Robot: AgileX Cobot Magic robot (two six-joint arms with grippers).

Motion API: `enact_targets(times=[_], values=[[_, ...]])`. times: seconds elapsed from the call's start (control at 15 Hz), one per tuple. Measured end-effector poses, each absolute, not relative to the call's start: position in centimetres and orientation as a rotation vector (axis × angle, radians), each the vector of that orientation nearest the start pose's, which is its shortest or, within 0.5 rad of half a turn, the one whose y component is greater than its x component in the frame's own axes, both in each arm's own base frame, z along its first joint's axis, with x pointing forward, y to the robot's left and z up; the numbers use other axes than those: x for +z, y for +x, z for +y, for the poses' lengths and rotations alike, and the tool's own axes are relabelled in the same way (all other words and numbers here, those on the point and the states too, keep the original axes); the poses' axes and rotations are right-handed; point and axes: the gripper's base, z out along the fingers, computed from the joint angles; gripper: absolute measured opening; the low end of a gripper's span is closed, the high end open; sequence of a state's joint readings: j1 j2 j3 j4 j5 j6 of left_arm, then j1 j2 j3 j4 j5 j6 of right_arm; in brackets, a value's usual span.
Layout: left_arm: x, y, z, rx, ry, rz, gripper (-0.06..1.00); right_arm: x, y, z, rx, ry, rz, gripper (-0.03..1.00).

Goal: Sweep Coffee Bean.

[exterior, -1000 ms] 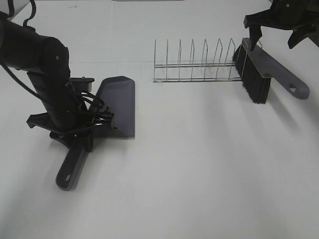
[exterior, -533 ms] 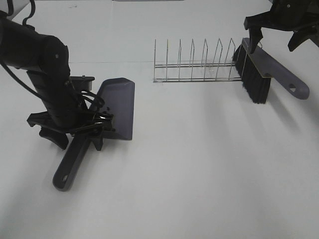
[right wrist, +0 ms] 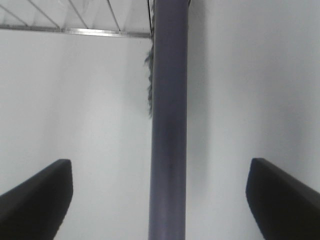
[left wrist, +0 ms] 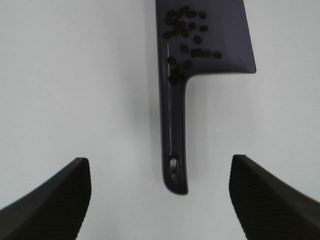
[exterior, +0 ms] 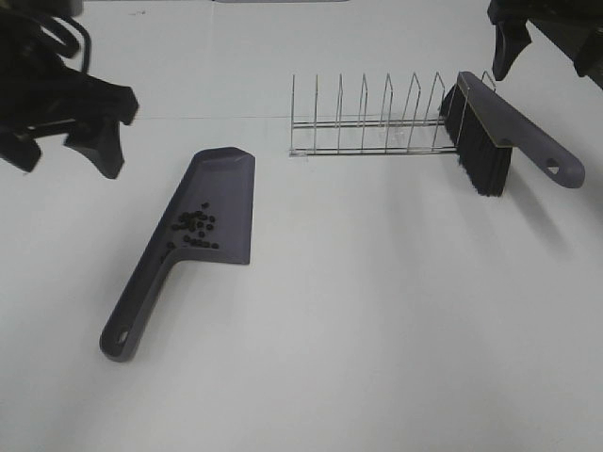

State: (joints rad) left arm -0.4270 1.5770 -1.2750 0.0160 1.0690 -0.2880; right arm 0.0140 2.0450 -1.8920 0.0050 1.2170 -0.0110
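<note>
The grey-purple dustpan (exterior: 221,202) lies flat on the white table, handle toward the front left. The coffee beans (exterior: 194,229) sit in a loose cluster in the pan near the handle; the left wrist view shows them too (left wrist: 186,35) on the dustpan (left wrist: 230,50). My left gripper (exterior: 62,153) is open and empty, raised to the back left of the pan; in its wrist view it (left wrist: 160,210) hangs above the handle end. The brush (exterior: 482,132) leans on the wire rack. My right gripper (exterior: 548,58) is open above the brush handle (right wrist: 169,150), apart from it.
A wire dish rack (exterior: 367,127) stands at the back centre, its end against the brush bristles; it also shows in the right wrist view (right wrist: 75,29). The white table (exterior: 377,311) spreads in front.
My left gripper let go of the dustpan handle and rose away to the back left, uncovering the beans in the pan. My right gripper lifted slightly higher above the brush.
</note>
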Motion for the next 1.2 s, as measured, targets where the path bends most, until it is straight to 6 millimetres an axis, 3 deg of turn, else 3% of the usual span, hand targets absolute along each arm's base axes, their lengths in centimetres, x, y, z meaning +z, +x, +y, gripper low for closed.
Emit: enact_targets(times=[0.27,0.47,0.93,1.0,1.2], values=[[35.0,23.2,-10.1,-0.123,0.204,2.750,0.69,28.7,36.7,0.8,0.042,-0.029,2.932,0.79],[36.0,19.2,-8.2,-0.135,0.208,2.690,0.69,29.0,31.1,0.9,0.083,-0.016,2.962,0.79],[32.0,8.4,-3.3,-0.129,0.369,2.571,0.69,28.1,15.7,0.7,0.083,-0.017,2.899,0.79],[30.3,6.6,-2.5,-0.149,0.389,2.473,0.69,27.8,11.8,0.7,0.082,-0.020,2.814,0.79],[27.7,5.3,-1.9,-0.172,0.397,2.397,0.69,27.7,7.5,0.6,0.080,-0.026,2.664,0.79]])
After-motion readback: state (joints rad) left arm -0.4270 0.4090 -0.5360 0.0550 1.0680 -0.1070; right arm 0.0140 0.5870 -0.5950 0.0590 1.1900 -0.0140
